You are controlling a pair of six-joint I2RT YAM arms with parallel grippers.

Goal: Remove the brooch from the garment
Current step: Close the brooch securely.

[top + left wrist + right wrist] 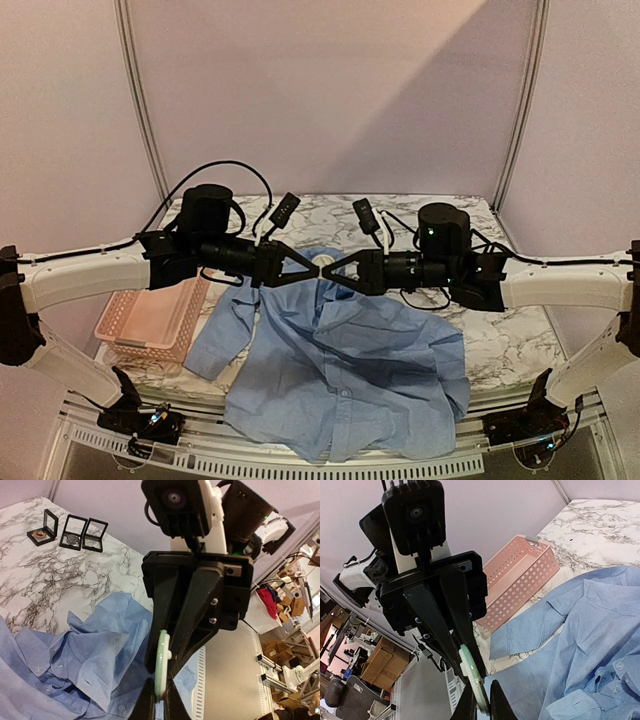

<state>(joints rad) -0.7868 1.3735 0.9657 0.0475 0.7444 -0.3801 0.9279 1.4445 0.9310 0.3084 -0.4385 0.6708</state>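
Left pincer (159, 692) and right pincer (481, 697) both clamp the rim of the pale-green disc brooch (161, 662), judged light, stiff and slippery, above the limp light-blue collared shirt (340, 370).

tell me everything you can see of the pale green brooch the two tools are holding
The brooch is a flat, pale green disc, seen edge-on, with a small white nub on one face. It looks like smooth plastic or stone. It sits in the air above the blue shirt, apart from the fabric, pinched from opposite sides by the left tool and the right tool. Its front face is not shown.
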